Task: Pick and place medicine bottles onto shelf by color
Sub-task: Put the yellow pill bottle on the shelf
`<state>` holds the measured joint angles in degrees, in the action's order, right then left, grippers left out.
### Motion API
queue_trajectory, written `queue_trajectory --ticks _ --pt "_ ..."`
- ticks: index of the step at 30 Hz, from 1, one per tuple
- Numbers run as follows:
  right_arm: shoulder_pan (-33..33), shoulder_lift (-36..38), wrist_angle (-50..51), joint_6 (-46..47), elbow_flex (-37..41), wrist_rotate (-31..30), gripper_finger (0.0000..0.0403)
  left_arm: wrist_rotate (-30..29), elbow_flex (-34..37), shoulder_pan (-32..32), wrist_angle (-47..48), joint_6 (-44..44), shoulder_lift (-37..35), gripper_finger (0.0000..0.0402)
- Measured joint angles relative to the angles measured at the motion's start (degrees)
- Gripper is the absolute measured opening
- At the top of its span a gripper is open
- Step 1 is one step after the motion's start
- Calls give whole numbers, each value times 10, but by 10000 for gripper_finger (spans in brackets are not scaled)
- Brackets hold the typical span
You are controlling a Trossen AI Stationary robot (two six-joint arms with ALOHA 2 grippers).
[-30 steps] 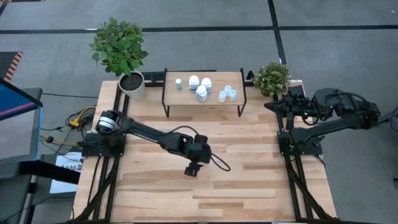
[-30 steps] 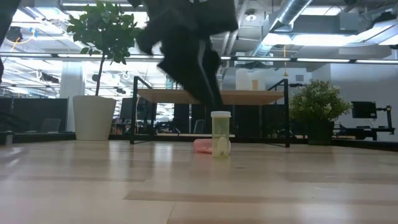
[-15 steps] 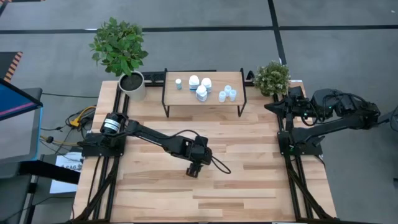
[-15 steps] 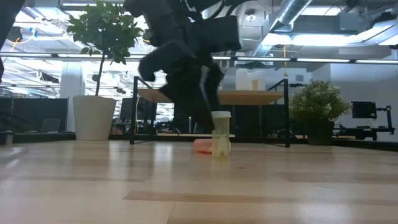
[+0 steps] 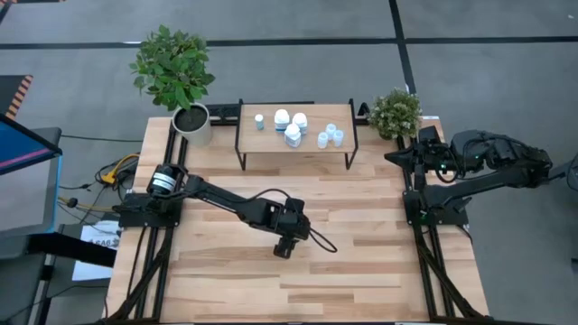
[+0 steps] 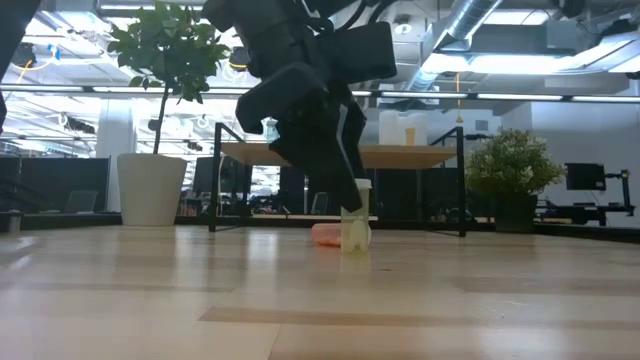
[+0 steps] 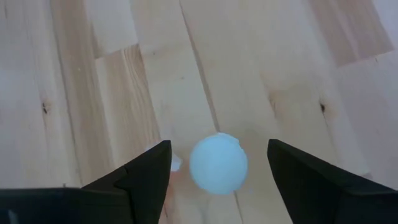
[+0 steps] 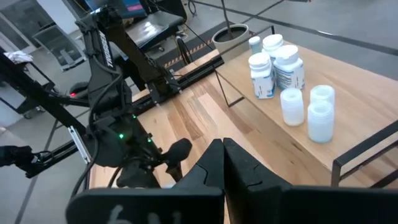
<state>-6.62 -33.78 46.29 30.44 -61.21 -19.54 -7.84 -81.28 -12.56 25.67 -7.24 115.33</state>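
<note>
The left end effector (image 5: 284, 248) hangs low over the middle of the desk (image 5: 361, 262), its two dark fingers (image 7: 146, 177) spread wide and straddling a small upright bottle with a pale cap (image 7: 217, 163); the fingers stand on either side of the cap with clear gaps, so nothing is gripped. From desk height that bottle (image 6: 354, 222) shows a greenish-yellow tint, and the left end effector (image 6: 340, 195) covers part of its upper half. Just beside it, touching or nearly so, lies a pinkish-orange bottle (image 6: 326, 234) on its side. The shelf (image 5: 271, 142) sits at the far edge of the desk, between a white plant pot (image 5: 191, 124) with a leafy plant and a smaller bushy plant (image 5: 394, 112). On the shelf stand seven bottles: one tiny bottle (image 5: 259, 121) towards its left end, three larger white bottles (image 5: 292, 125) clustered in the middle, and three small pale-blue bottles (image 5: 330, 136) grouped just to their right. The right end effector (image 8: 222, 163) waits well off at the right edge of the desk, near the bushy plant, its fingers pressed together and holding nothing.
</note>
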Motion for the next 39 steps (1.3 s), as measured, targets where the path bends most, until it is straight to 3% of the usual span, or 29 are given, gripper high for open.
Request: queue_trajectory --ticks 4,10,14,18,28,34,39 --pt "0 0 0 1 0 0 13 0 0 0 1 4 0 218" --pt "0 0 0 1 0 0 13 1 0 0 3 7 -1 132" --pt "0 0 0 1 0 0 13 15 -11 6 54 56 -18 78" --pt "0 0 0 1 0 0 13 23 -43 29 142 70 -65 76" --pt "0 0 0 0 0 0 13 -56 -58 137 306 75 -223 85" --pt "0 0 0 0 0 0 13 -52 -58 240 318 37 -264 77" --pt "0 0 0 0 0 0 13 -19 -58 317 319 17 -263 93"
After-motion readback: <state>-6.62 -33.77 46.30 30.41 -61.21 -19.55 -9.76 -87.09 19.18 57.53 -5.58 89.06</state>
